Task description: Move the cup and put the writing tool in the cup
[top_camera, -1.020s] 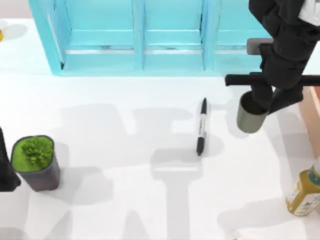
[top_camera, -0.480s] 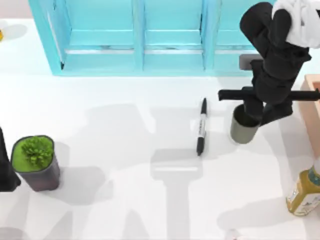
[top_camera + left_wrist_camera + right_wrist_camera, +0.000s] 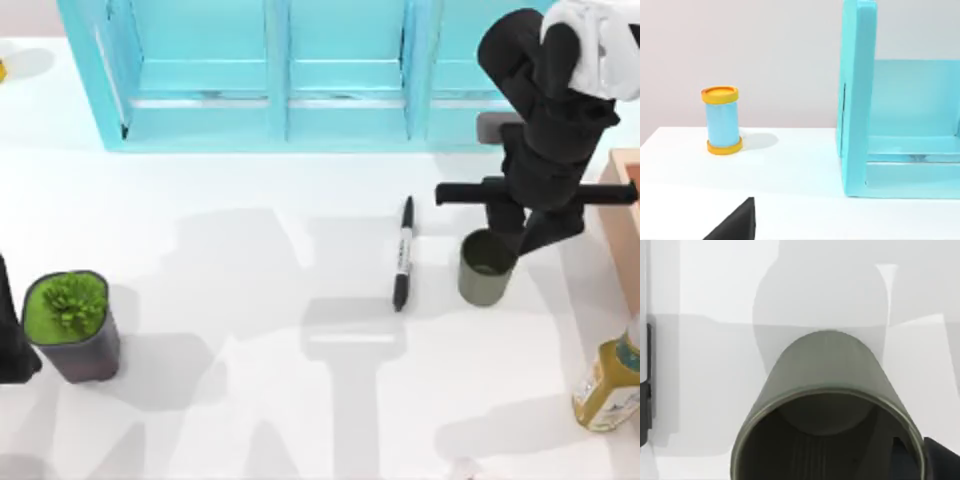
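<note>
The olive-grey cup point(image 3: 484, 270) stands upright right of the middle of the table, just right of the writing tool. My right gripper point(image 3: 524, 236) is shut on the cup's far right rim, and its arm hides that edge. In the right wrist view the cup point(image 3: 827, 405) is close up, its dark inside showing, with one finger point(image 3: 942, 460) at its rim. The writing tool, a slim black marker with a white label point(image 3: 402, 253), lies flat pointing front to back; a sliver of it point(image 3: 647, 382) shows in the right wrist view. My left arm point(image 3: 12, 335) is parked at the table's left edge.
A turquoise cabinet point(image 3: 270, 75) spans the back of the table. A dark grey pot with a green plant point(image 3: 70, 325) stands at front left. A yellow bottle point(image 3: 608, 385) and a wooden box point(image 3: 625, 215) are at the right edge. A blue, yellow-capped canister point(image 3: 722, 120) stands left of the cabinet.
My right gripper has carried the cup leftward and lowered it from above the table, bringing it closer to the marker. The marker and the left arm have not moved.
</note>
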You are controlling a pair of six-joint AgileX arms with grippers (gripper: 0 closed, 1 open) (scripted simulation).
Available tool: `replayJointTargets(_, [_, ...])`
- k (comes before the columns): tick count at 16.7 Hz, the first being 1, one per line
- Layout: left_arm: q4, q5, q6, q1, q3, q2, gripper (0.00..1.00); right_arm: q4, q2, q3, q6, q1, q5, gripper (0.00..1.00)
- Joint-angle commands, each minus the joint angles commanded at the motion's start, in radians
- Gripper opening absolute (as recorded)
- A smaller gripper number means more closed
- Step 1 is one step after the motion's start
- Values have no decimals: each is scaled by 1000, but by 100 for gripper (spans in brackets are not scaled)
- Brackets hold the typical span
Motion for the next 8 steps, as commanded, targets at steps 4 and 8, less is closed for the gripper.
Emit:
replayJointTargets(4, [0,0,0,0,0,0,100,0,0,0,0,0,0,60])
replayJointTargets(8, [0,0,0,0,0,0,100,0,0,0,0,0,0,90])
